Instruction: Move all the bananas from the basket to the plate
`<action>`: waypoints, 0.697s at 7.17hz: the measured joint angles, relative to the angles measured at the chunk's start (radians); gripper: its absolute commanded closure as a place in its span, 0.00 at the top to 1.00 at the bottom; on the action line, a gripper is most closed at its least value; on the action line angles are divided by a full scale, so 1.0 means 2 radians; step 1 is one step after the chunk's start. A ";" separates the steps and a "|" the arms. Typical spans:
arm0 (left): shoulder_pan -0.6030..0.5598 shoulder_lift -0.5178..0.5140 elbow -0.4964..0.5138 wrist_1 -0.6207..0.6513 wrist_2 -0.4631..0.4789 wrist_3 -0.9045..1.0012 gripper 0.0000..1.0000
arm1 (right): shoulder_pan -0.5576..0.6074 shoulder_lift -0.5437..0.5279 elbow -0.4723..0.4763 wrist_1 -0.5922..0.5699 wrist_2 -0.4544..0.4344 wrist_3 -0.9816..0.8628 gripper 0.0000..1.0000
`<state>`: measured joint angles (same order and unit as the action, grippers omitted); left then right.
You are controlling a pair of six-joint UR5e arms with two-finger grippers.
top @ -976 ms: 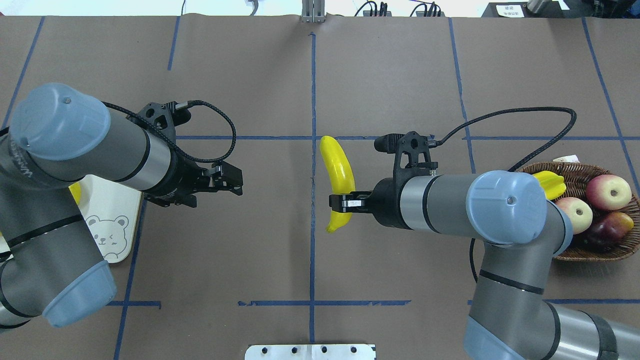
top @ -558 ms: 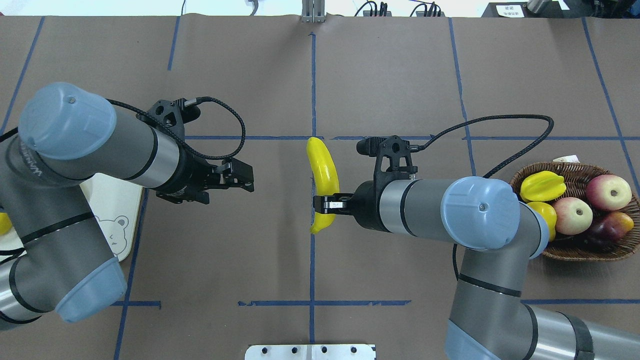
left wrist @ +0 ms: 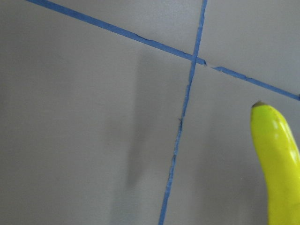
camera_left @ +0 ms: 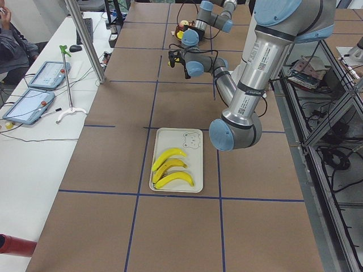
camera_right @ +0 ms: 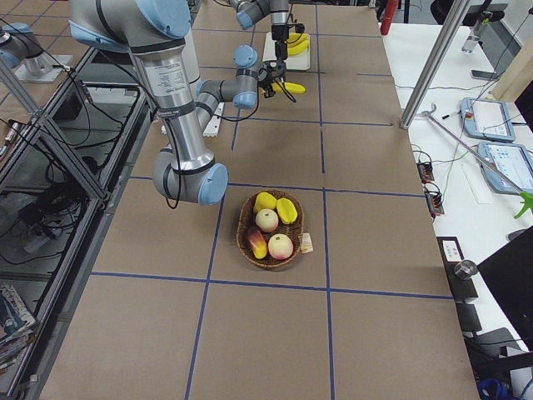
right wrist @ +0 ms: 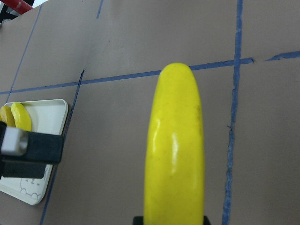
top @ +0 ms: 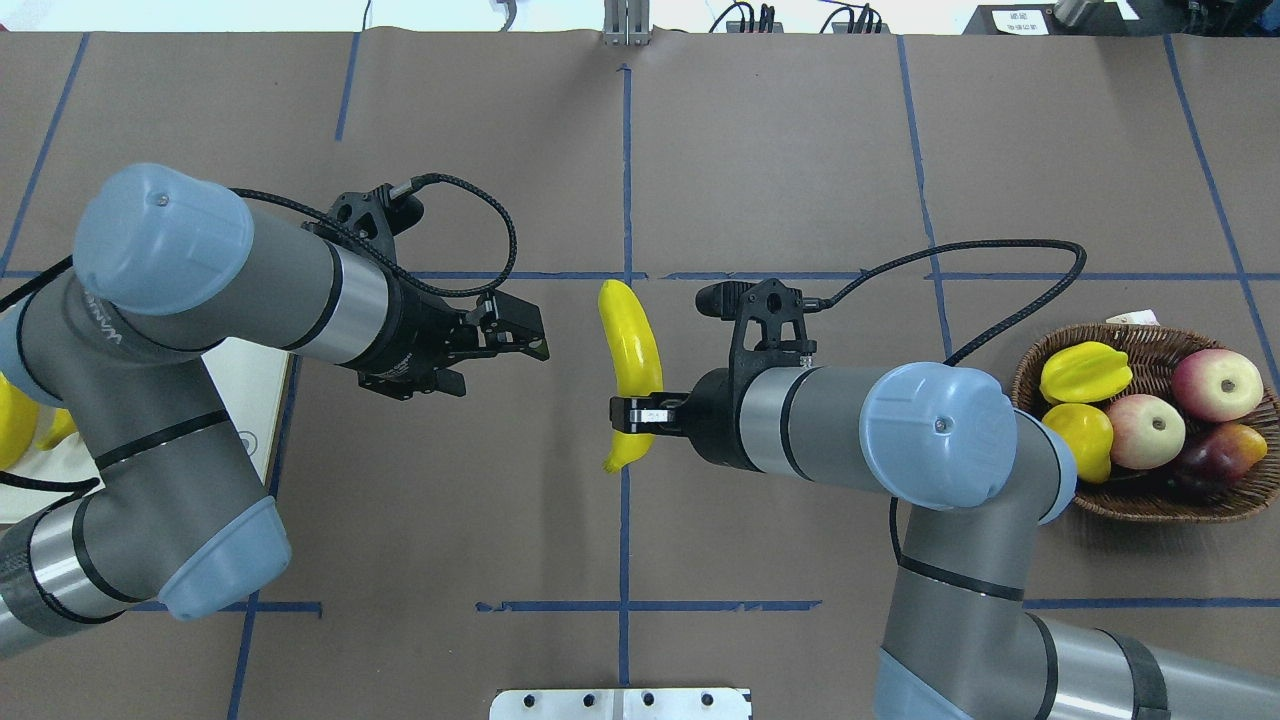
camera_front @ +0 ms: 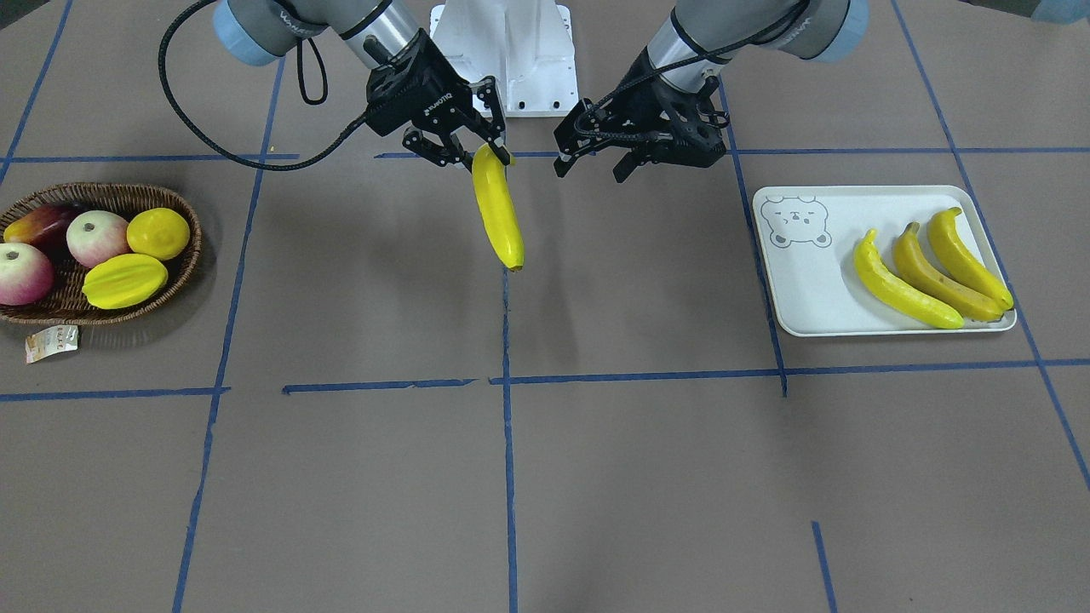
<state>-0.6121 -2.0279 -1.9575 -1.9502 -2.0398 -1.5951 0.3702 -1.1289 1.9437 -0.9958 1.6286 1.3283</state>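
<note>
My right gripper (top: 632,412) (camera_front: 481,153) is shut on the lower part of a glossy yellow banana (top: 630,340) (camera_front: 498,213) and holds it above the table's centre line. The banana fills the right wrist view (right wrist: 173,150), and its tip shows in the left wrist view (left wrist: 276,159). My left gripper (top: 538,340) (camera_front: 592,160) is open and empty, a short gap from the banana. Three bananas (camera_front: 928,272) lie side by side on the pale bear-print plate (camera_front: 805,285). The wicker basket (camera_front: 102,317) (top: 1150,508) holds no banana.
The basket holds a starfruit (camera_front: 126,281), a lemon (camera_front: 158,232), two apples (camera_front: 95,238) and a dark red fruit (camera_front: 43,223), with a paper tag (camera_front: 51,342) outside its rim. Blue tape lines cross the brown table. The robot's base plate (camera_front: 507,60) stands behind the grippers.
My right gripper has carried the banana further toward the left arm's side, over the centre line. My left gripper has moved toward it, away from the plate, staying open.
</note>
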 measured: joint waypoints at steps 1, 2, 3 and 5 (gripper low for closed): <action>0.000 -0.003 0.001 -0.003 0.000 -0.011 1.00 | -0.006 0.003 0.000 0.000 -0.009 0.003 0.25; 0.001 -0.007 0.003 -0.004 0.000 -0.019 1.00 | -0.009 0.007 -0.001 0.000 -0.014 0.005 0.25; 0.001 -0.011 0.004 -0.004 0.001 -0.026 1.00 | -0.012 0.011 -0.001 0.000 -0.016 0.008 0.25; 0.001 -0.017 0.005 -0.005 0.001 -0.044 1.00 | -0.019 0.016 -0.003 0.000 -0.025 0.012 0.25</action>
<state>-0.6099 -2.0626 -1.9484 -1.9599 -2.0387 -1.6833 0.3313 -1.0968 1.9379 -0.9955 1.5794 1.3531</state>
